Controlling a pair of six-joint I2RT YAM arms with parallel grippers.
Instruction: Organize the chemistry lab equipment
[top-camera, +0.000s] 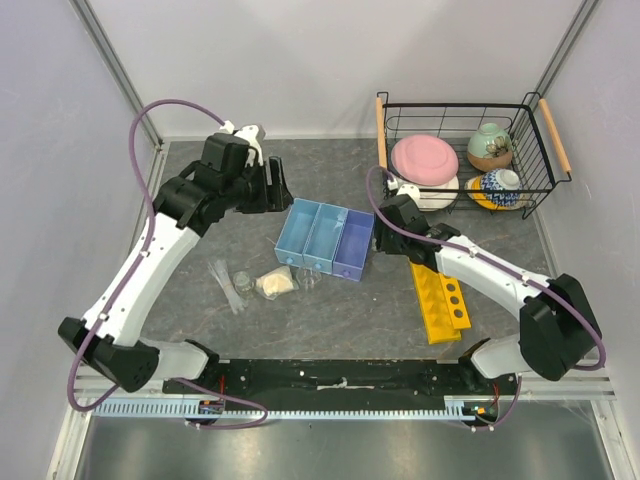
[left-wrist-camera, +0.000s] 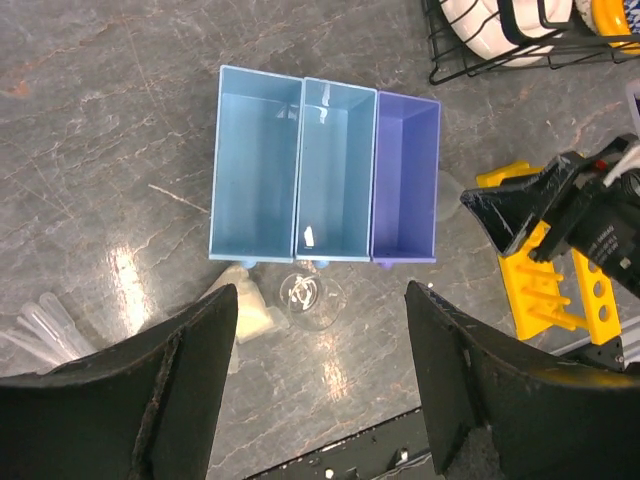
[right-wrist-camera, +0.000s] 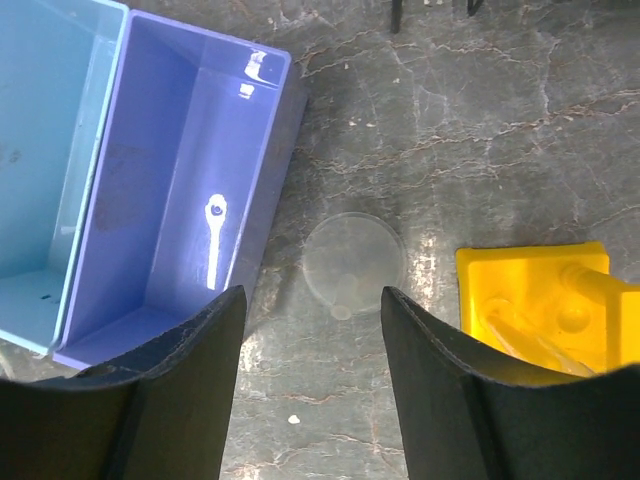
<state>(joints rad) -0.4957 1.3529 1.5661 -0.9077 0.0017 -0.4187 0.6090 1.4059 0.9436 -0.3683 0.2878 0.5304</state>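
- While right pincer hangs wide and empty, clear funnel sits on counter between blue tray and yellow rack.
- Likely light, slick, brittle; take it gently by the rim.
- Left pincer wide, empty.

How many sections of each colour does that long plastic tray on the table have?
Light blue sections: 2
Purple section: 1
Total: 3

Left claw and right claw gape empty.
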